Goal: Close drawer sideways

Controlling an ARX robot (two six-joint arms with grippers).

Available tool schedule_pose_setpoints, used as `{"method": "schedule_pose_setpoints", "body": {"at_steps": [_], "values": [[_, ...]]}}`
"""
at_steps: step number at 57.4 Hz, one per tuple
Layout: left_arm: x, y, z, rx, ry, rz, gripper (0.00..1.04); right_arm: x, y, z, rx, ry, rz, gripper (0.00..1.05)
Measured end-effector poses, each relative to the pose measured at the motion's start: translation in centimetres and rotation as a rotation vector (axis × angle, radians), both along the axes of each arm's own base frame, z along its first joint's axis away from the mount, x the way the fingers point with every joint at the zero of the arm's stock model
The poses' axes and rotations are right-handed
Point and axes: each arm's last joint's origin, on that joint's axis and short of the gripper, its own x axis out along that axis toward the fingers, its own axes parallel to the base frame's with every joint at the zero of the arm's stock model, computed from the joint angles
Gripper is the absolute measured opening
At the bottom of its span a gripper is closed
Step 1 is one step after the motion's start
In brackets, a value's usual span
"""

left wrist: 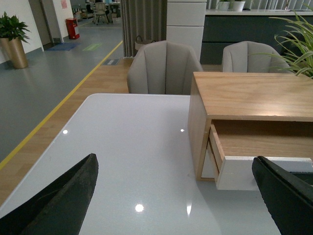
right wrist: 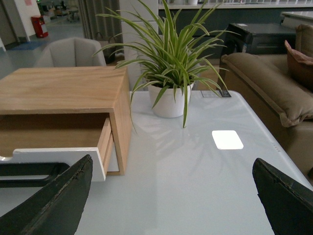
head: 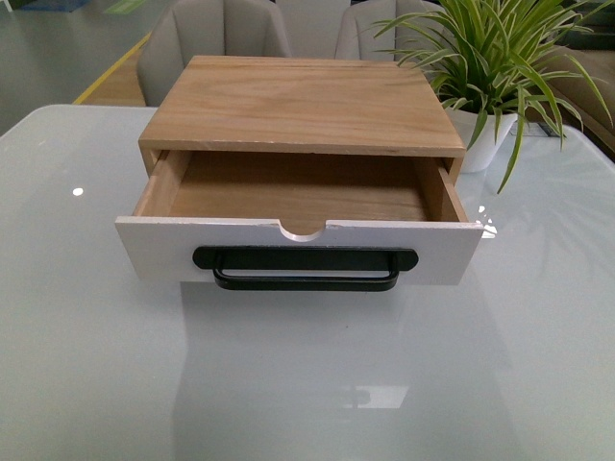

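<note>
The drawer (head: 300,242) is pulled out of a light-wood cabinet (head: 303,104) standing in the middle of the white glass table (head: 96,365). Its white front panel carries a long black bar handle (head: 306,268) and a small semicircular notch at the top edge. The drawer's inside looks empty. Neither gripper shows in the front view. My left gripper (left wrist: 181,196) is open, held back in front of the cabinet, toward its left, with the drawer (left wrist: 254,169) still well ahead of the fingertips. My right gripper (right wrist: 171,196) is open to the right of the cabinet, with the drawer front (right wrist: 54,161) still well ahead of the fingertips.
A potted spider plant (head: 495,72) in a white pot stands at the cabinet's back right corner, also in the right wrist view (right wrist: 168,73). Grey chairs (head: 216,43) stand behind the table. A brown sofa (right wrist: 274,93) lies beyond the table's right edge.
</note>
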Motion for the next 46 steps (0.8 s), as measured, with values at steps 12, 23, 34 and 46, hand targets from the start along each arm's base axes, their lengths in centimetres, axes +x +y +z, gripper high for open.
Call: {"method": "schedule_pose_setpoints", "body": {"at_steps": [12,23,34,46], "values": [[0.0,0.0,0.0,0.0,0.0,0.0,0.96,0.0,0.0,0.0,0.0,0.0,0.0,0.96],[0.0,0.0,0.0,0.0,0.0,0.0,0.96,0.0,0.0,0.0,0.0,0.0,0.0,0.96],[0.0,0.0,0.0,0.0,0.0,0.0,0.96,0.0,0.0,0.0,0.0,0.0,0.0,0.96],[1.3,-1.1,0.0,-0.039,0.303,-0.197,0.96,2.1,0.8,-0.5,-0.164,0.139,0.136,0.96]]}}
